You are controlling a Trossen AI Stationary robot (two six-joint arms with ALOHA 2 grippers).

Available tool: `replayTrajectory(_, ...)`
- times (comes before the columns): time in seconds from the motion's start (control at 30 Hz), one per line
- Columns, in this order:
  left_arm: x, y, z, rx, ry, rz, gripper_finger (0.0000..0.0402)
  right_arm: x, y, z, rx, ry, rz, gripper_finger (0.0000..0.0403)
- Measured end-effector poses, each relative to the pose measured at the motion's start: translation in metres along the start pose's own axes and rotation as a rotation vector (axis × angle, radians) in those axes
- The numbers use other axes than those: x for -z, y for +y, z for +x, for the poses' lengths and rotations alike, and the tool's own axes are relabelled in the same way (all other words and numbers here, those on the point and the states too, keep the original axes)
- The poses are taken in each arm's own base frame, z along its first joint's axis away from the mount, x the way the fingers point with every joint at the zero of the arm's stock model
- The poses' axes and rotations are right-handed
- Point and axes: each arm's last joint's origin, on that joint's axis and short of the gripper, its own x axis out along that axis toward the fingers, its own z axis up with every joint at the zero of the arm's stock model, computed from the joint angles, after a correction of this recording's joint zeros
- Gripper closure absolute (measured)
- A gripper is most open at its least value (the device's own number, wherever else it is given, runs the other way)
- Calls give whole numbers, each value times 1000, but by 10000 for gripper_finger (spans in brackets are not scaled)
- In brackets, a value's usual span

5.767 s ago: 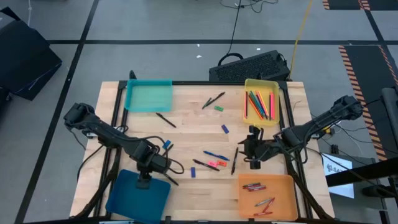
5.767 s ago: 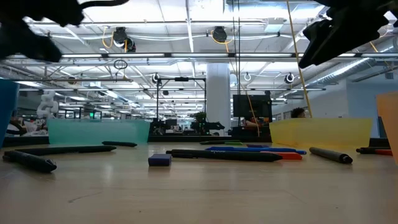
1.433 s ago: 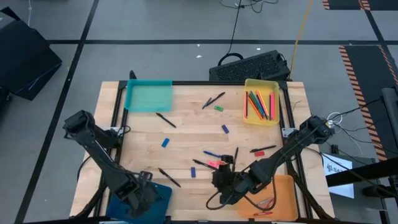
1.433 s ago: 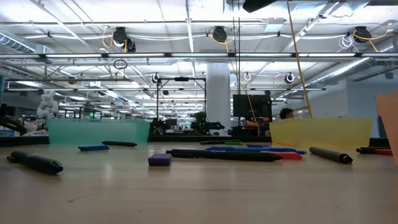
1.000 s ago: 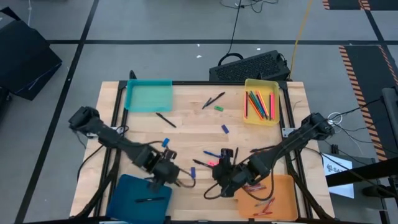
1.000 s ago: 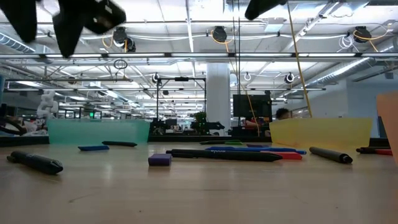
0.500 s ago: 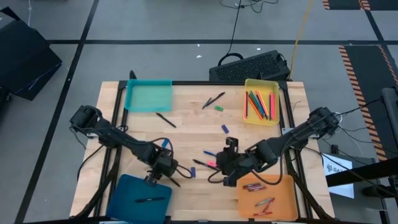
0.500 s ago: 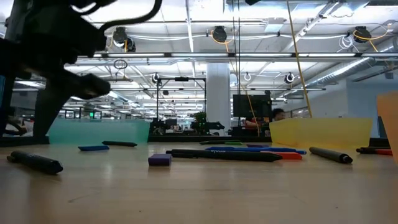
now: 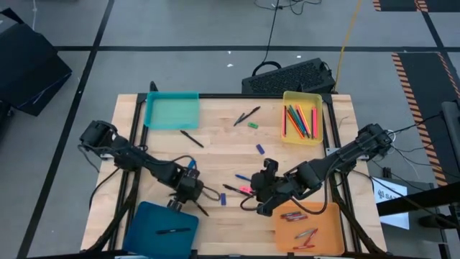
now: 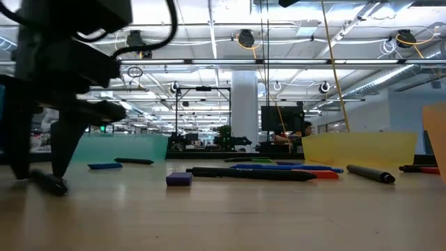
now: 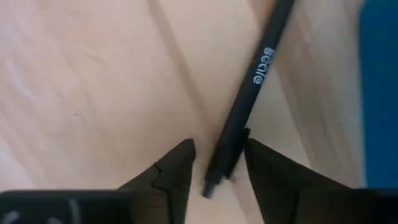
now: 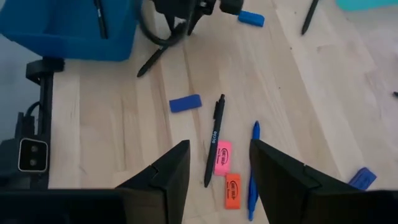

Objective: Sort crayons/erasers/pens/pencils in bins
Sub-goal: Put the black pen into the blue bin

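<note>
1. Left pincer (image 9: 188, 193), low over the worktop (image 9: 215, 155) just beyond the blue bin (image 9: 159, 229), open, fingers (image 11: 171, 177) straddling one end of a black pen (image 11: 245, 106); nothing gripped yet.
2. Pen's long axis running away from the pincer, alongside the bin's edge; closing looks next.
3. Blue eraser (image 9: 223, 199) nearby, not blocking.
4. Right pincer (image 9: 260, 188) open, empty, above pens and erasers at mid-worktop.

Four bins (image 9: 171, 101). Six erasers (image 9: 260, 149). Seven pens (image 9: 188, 138) in sight. Roughly six pencils (image 9: 300, 121), about five crayons (image 9: 291, 215).
</note>
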Motion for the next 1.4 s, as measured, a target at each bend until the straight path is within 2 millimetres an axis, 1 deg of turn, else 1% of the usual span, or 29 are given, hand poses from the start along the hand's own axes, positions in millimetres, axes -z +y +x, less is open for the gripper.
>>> replayTrajectory(0.07,0,9,-1,21,-11,-28,273,0,0,0,2,-2,21,245)
replayTrajectory(0.17,0,22,-2,16,-28,-42,324,-1,0,0,1,-7,40,245)
replayTrajectory(0.2,0,27,-3,4,-34,-32,342,-1,0,0,0,-9,41,245)
replayTrajectory(0.27,0,38,-4,-88,-42,-7,367,-1,0,0,5,-15,29,245)
replayTrajectory(0.33,1,52,-6,-152,-47,-19,367,-2,-1,0,38,-36,9,245)
replayTrajectory(0.43,5,70,-10,-176,-38,-105,367,-4,-3,1,63,-64,-27,245)
replayTrajectory(0.5,8,79,-14,-181,-11,-164,355,-6,-4,2,62,-69,-46,245)
replayTrajectory(0.57,8,81,-18,-191,26,-176,342,-8,-7,3,69,-69,-59,245)
replayTrajectory(0.63,7,80,-21,-193,57,-173,337,-10,-10,4,77,-67,-72,245)
replayTrajectory(0.73,-4,77,-28,-195,27,-162,338,-13,-15,6,86,-64,-84,245)
replayTrajectory(0.9,-12,71,-32,-182,-5,-186,341,-16,-21,9,52,-37,-93,245)
replayTrajectory(0.97,-12,70,-32,-181,-3,-187,326,-16,-22,10,37,-27,-92,245)
replayTrajectory(1.13,-13,71,-32,-181,-15,-182,264,-17,-23,11,38,-26,-90,245)
replayTrajectory(1.23,-18,72,-28,-187,-54,-174,235,-16,-22,10,35,-26,-92,245)
replayTrajectory(1.3,-22,73,-24,-188,-77,-160,228,-16,-22,10,34,-26,-92,245)
replayTrajectory(1.4,-29,72,-14,-185,-114,-140,230,-15,-21,10,32,-26,-93,245)
